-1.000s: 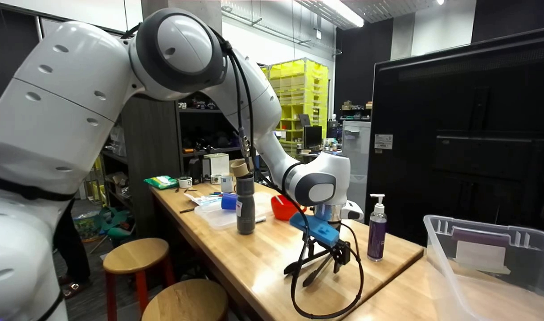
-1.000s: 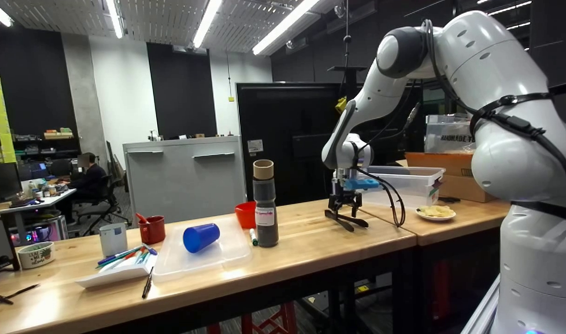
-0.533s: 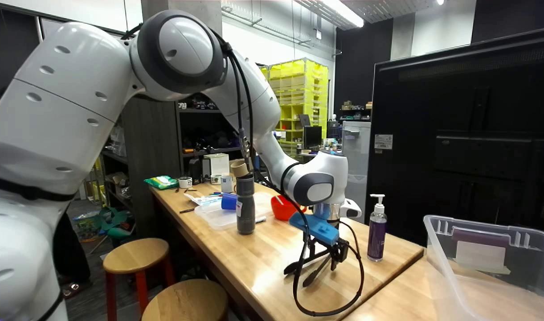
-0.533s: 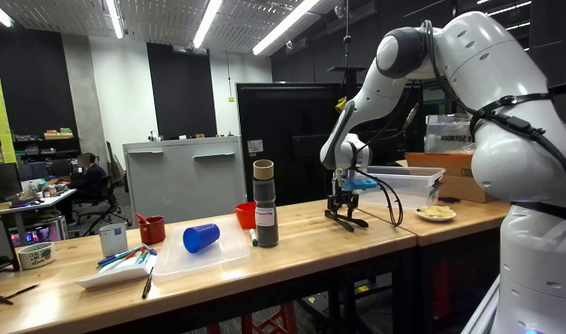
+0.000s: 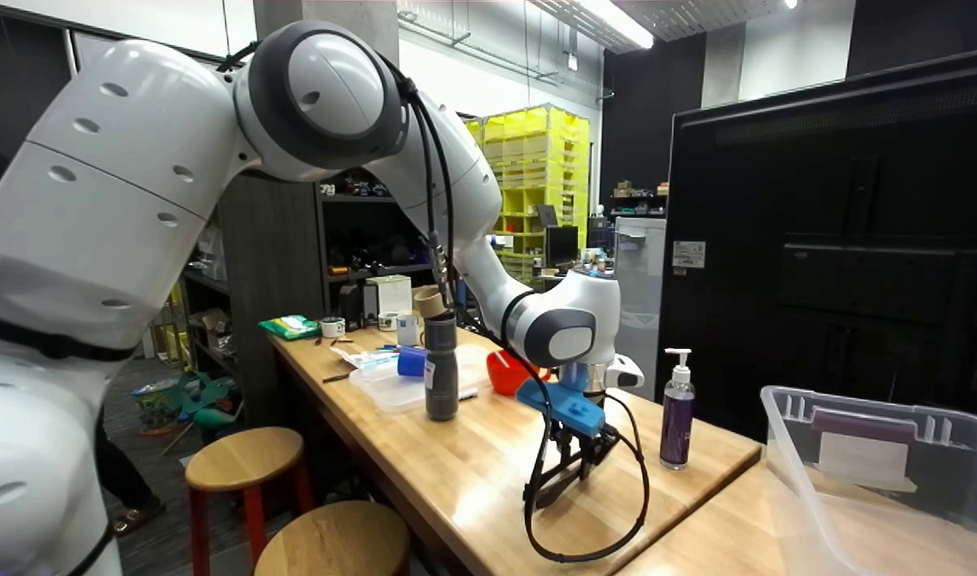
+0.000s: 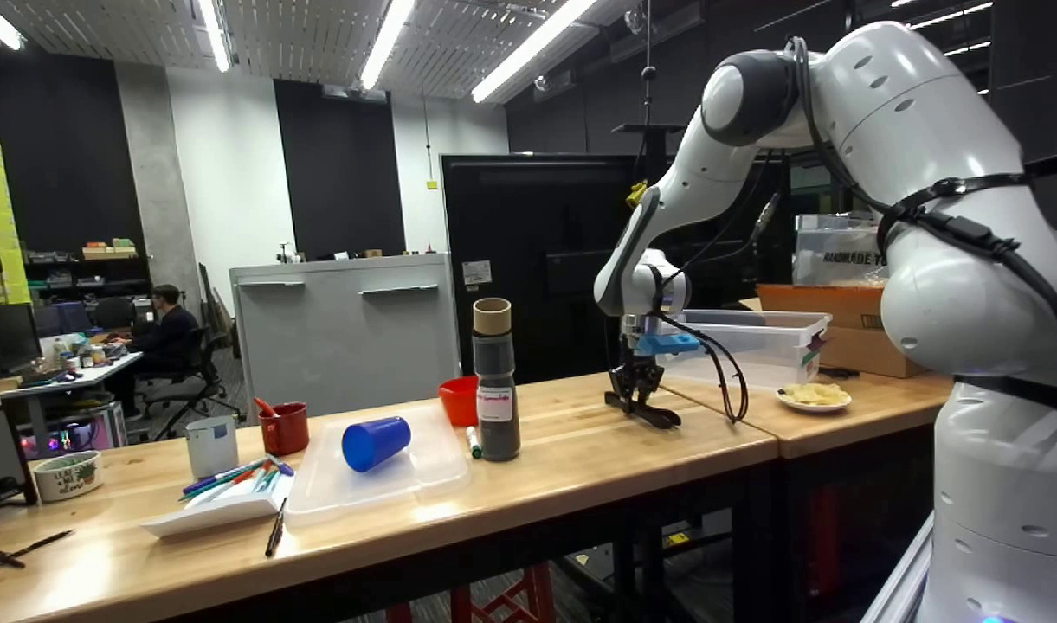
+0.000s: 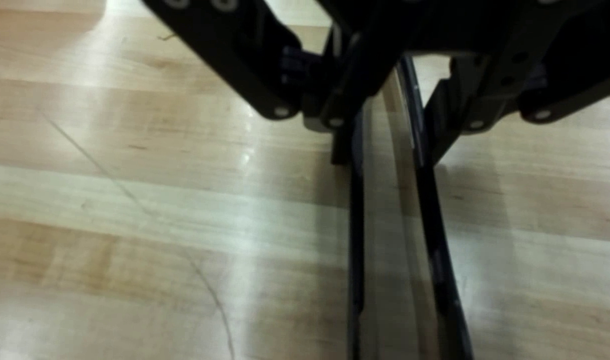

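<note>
A pair of dark tongs [image 7: 426, 205] lies along the wooden table, its two long arms running down the wrist view with a narrow gap between them. My gripper [image 7: 387, 147] is closing on it, one finger pressing the outer side of each arm. In both exterior views the gripper [image 6: 639, 388] points down close to the tabletop, and the black tips of the tongs [image 5: 554, 491] stick out from under it. The hinge end of the tongs is hidden behind the gripper's body in the wrist view.
A purple pump bottle [image 5: 677, 420] stands beside the gripper, and a clear bin [image 5: 840, 512] is further right. Elsewhere on the table are a tall grey bottle [image 6: 498, 407], a red bowl [image 6: 459, 401], a blue cup [image 6: 376, 444] and a plate of chips [image 6: 814, 398].
The jaws are closing from wide apart, squeezing the spread arms of the tongs together. The arm has shifted slightly left in both exterior views.
</note>
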{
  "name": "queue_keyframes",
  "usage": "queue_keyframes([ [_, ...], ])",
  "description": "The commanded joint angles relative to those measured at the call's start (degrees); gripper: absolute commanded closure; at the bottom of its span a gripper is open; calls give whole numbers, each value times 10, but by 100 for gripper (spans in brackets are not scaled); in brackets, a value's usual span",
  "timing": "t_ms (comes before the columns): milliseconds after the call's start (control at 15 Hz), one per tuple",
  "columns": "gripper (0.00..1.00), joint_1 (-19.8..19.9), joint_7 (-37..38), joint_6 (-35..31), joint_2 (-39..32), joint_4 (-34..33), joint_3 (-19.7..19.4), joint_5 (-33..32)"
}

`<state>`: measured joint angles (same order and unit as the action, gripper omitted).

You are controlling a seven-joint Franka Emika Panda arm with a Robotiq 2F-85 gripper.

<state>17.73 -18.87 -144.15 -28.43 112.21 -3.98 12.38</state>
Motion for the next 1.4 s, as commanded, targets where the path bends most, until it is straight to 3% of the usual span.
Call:
queue_keyframes([
  [0,70,1,8,-13,3,3,1,-7],
  [267,66,5,42,-59,15,22,-1,12],
  [533,70,11,69,-119,31,52,3,37],
  [867,62,9,85,-219,65,112,10,43],
  [1333,65,-16,104,-360,140,213,9,40],
])
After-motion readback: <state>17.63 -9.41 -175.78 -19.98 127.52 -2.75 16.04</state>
